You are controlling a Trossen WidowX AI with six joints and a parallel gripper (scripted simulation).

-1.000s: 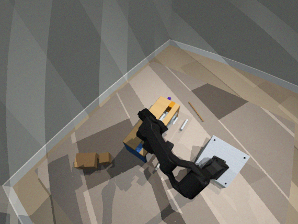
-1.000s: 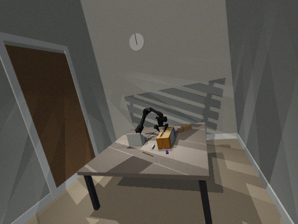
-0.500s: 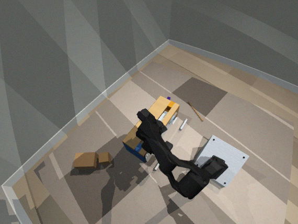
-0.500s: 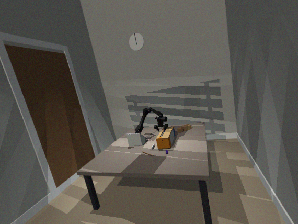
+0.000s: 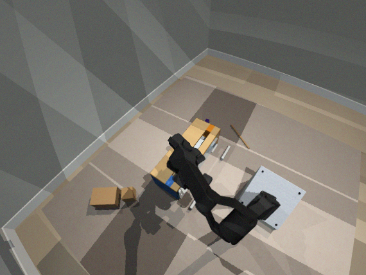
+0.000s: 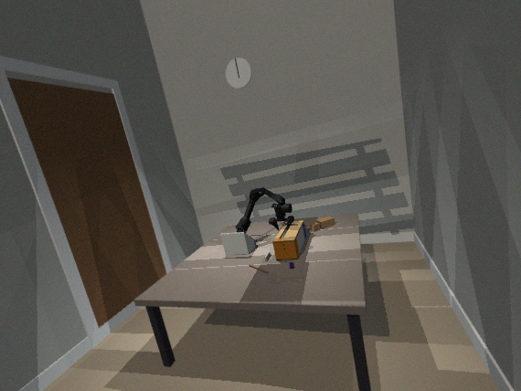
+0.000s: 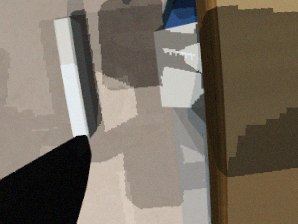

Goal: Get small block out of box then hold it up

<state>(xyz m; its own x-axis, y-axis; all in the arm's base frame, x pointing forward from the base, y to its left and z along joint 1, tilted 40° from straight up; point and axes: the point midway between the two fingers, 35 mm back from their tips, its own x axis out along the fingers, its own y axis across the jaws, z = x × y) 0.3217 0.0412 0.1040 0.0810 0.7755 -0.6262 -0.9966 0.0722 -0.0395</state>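
The small purple block [image 5: 207, 120] lies on the table just outside the orange end of the tan box; it also shows in the exterior view [image 6: 291, 264], in front of the box [image 6: 289, 239]. My gripper [image 6: 280, 223] hangs low beside the box's front face, near its blue end [image 5: 169, 182], far from the block. It is open and empty. In the wrist view one black finger [image 7: 40, 196] fills the lower left. The box's tan wall [image 7: 256, 110] runs down the right, with a pale piece by the blue corner. The block is not in the wrist view.
A pale bar lies on the table by the gripper. A grey rod [image 5: 225, 152] and a wooden stick [image 5: 239, 136] lie near the orange end. Two cardboard blocks [image 5: 110, 196] sit to the left. The arm's grey base plate [image 5: 273, 196] is at the right.
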